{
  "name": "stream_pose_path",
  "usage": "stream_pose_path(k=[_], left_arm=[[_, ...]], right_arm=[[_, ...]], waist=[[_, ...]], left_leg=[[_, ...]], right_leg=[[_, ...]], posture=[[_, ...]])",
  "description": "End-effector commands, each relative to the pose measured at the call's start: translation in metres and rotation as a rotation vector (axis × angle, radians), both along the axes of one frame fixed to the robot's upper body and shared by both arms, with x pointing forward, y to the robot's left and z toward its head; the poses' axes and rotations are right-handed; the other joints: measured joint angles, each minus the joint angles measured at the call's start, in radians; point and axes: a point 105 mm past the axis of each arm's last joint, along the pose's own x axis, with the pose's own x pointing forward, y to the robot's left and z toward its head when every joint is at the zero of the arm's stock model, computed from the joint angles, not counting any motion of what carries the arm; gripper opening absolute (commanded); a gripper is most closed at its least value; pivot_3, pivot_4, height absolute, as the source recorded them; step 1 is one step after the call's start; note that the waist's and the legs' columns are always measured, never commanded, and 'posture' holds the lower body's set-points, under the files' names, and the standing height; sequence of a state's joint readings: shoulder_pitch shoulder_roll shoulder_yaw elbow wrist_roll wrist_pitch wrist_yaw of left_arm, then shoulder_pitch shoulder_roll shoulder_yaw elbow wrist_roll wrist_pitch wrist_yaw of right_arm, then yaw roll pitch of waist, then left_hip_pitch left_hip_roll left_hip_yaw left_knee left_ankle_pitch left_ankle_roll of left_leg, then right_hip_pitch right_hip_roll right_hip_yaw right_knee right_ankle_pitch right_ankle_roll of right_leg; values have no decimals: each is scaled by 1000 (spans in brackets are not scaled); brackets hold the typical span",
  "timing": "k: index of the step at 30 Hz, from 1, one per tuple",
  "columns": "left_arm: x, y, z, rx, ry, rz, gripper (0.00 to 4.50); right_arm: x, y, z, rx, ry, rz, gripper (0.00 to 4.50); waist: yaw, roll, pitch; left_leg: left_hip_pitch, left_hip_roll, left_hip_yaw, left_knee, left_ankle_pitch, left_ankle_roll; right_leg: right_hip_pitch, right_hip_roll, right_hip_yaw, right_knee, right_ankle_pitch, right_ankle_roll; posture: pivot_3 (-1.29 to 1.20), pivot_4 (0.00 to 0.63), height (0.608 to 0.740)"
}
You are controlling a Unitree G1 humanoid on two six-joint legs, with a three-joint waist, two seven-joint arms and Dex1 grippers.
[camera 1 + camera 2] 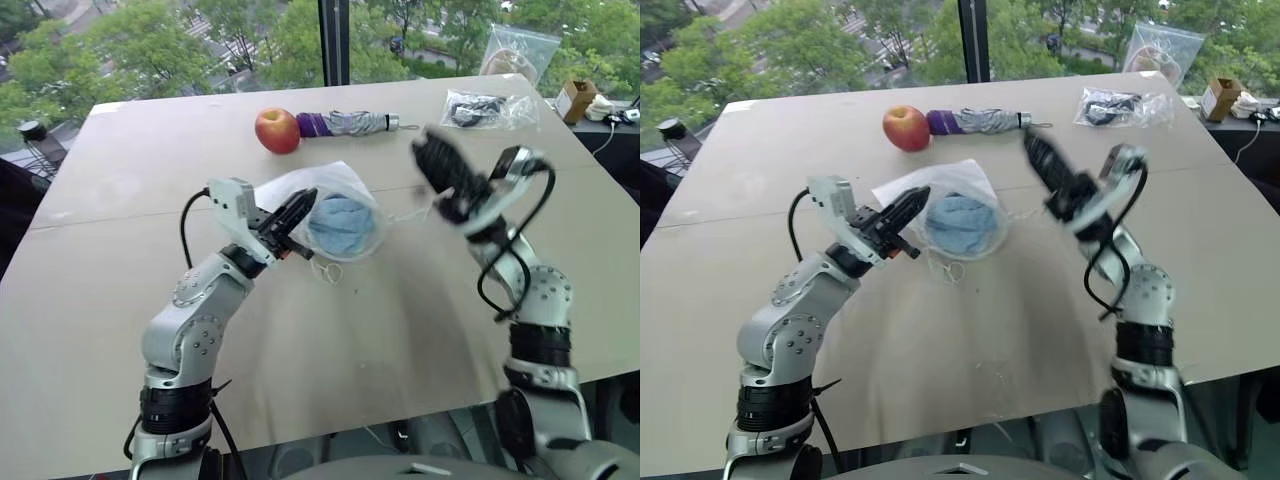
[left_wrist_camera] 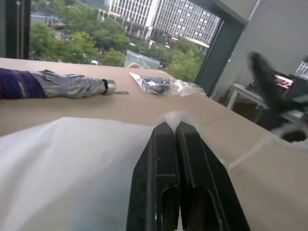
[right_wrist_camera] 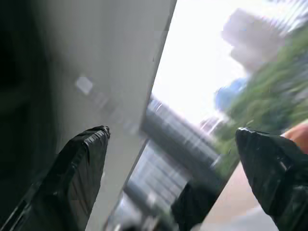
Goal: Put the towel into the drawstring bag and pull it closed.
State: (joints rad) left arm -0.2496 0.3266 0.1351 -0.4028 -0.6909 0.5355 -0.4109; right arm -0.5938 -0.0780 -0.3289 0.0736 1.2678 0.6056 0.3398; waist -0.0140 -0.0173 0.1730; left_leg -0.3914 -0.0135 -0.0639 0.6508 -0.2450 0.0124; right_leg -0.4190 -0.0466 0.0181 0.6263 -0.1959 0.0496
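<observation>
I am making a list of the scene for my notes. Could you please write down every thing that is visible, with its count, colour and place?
drawstring bag: one, white semi-sheer, middle of the table, pinched at its edge by the left gripper.
towel: one, light blue, inside the drawstring bag.
apple: one, red and yellow, far side of the table, beside the umbrella.
umbrella: one, folded, grey with purple end, right of the apple.
plastic bag: one, clear with dark contents, far right of the table.
plastic bag: one, clear with pale contents, at the far right edge.
table: one, beige.
left gripper: black fingers, shut on the drawstring bag.
right gripper: black fingers, open, raised right of the bag.
</observation>
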Motion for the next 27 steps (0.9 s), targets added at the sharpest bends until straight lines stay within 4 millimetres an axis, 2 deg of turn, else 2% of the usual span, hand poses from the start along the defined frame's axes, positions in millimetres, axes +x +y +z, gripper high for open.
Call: stream_pose_path(k=[1, 3, 5, 8, 11, 15, 18, 21, 27], left_arm=[[-5, -1, 10, 5, -46, 2, 0], [-5, 0, 11, 5, -47, 1, 0], [-5, 1, 11, 5, -46, 2, 0], [-5, 2, 11, 8, -45, 4, 0], [-5, 3, 10, 12, -42, 7, 0], [-3, 6, 10, 14, -46, 31, 0], [1, 16, 2, 28, -22, 88, 0], [3, 24, -4, 44, -3, 134, 0], [12, 45, -11, 78, 11, 270, 0]], right_arm=[[8, -2, -35, -328, 41, -126, 4471], [-1, 2, -44, -472, -29, -84, 4471], [3, -11, -49, -498, -16, -131, 4471], [11, -28, -40, -381, 31, -181, 4471], [6, -23, -25, -275, 25, -144, 4471], [10, -21, -29, -281, 79, -174, 4471], [24, -43, -26, -23, 237, -234, 4471], [31, -55, -31, 181, 379, -215, 4471], [21, -46, -39, 276, 472, -87, 4471]], waist=[[5, 1, 0], [2, 1, 0], [-2, 1, 1], [-6, 1, 1], [-4, 1, 1], [-3, 1, 1], [-2, 1, 1], [-1, 1, 1], [-4, 2, 1]], left_leg=[[0, 0, 0, 0, 0, 0], [-2, -1, 1, 0, 0, 0], [-4, -1, 3, 0, 0, 0], [-4, 0, 4, -1, 0, 0], [-4, 0, 3, -1, 0, 0], [-4, 0, 3, -1, 0, 0], [-4, 0, 3, 0, 0, 0], [-4, 0, 4, 0, 0, 0], [-4, 0, 3, -1, 0, 0]], right_leg=[[0, 0, 0, 0, 0, 0], [-1, -1, 1, 0, 0, 1], [-3, -1, 2, 0, 0, 1], [-4, -1, 3, 0, 0, 1], [-4, 0, 2, 0, 0, 1], [-4, 0, 2, 0, 0, 1], [-4, 0, 3, 1, 0, 1], [-4, 0, 3, 1, 0, 1], [-4, 0, 3, 1, 0, 1]], posture=[[0, 150, 740], [0, 150, 740], [0, 150, 740], [0, 150, 740], [0, 150, 740], [0, 150, 740], [0, 150, 740], [0, 150, 740], [0, 150, 740]])
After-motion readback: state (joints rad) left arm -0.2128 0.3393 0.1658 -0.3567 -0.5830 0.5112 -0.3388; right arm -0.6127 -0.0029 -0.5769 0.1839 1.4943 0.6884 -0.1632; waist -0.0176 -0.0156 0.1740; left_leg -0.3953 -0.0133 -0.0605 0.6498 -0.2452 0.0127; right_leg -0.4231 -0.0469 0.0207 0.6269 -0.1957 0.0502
